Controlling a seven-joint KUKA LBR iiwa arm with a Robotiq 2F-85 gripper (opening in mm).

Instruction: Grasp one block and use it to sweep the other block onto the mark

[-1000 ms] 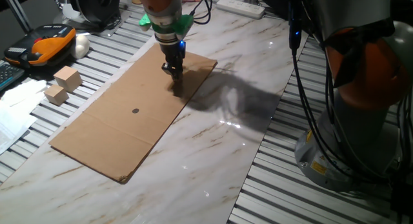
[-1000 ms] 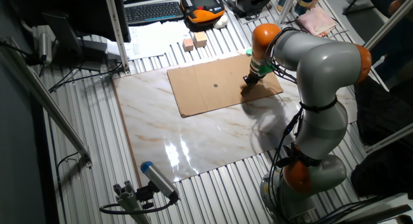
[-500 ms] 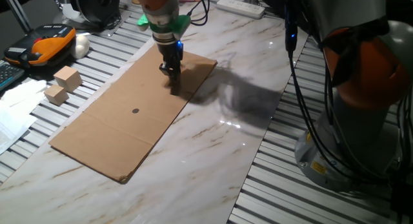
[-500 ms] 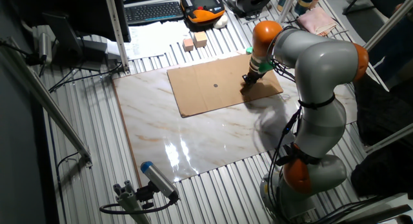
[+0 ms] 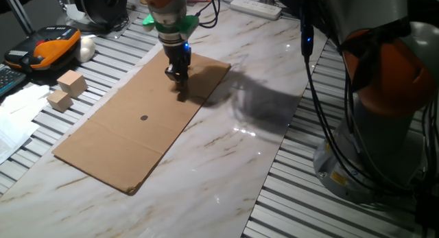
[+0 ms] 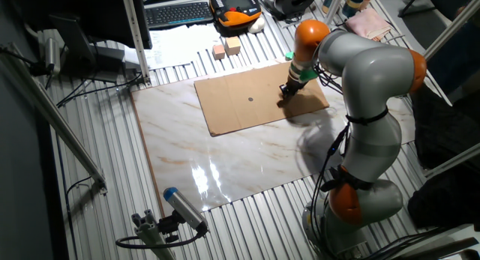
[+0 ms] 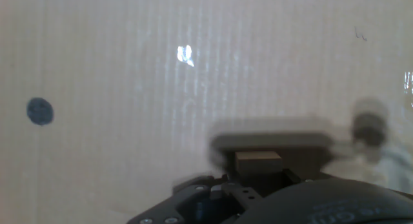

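Observation:
My gripper (image 5: pixel 180 86) stands upright on the far right part of the brown cardboard sheet (image 5: pixel 110 138), fingertips down at the sheet; it also shows in the other fixed view (image 6: pixel 284 100). In the hand view a small tan wooden block (image 7: pixel 258 161) sits between the fingers, held just over the cardboard. The mark (image 5: pixel 143 117) is a small dark dot to the gripper's left (image 6: pixel 250 98) (image 7: pixel 40 112). A small blurred shape (image 7: pixel 370 126) lies right of the held block; I cannot tell whether it is the tiny cube. The fixed views do not show the tiny cube.
Two larger pale wooden blocks (image 5: pixel 71 82) (image 5: pixel 60 100) lie on the slatted table left of the cardboard. An orange and black device (image 5: pixel 48 46) lies behind them. The robot's base (image 5: pixel 384 101) stands at the right beside the marble board (image 5: pixel 226 162).
The gripper has slid a short way along the cardboard toward the mark, staying low and shut on the block.

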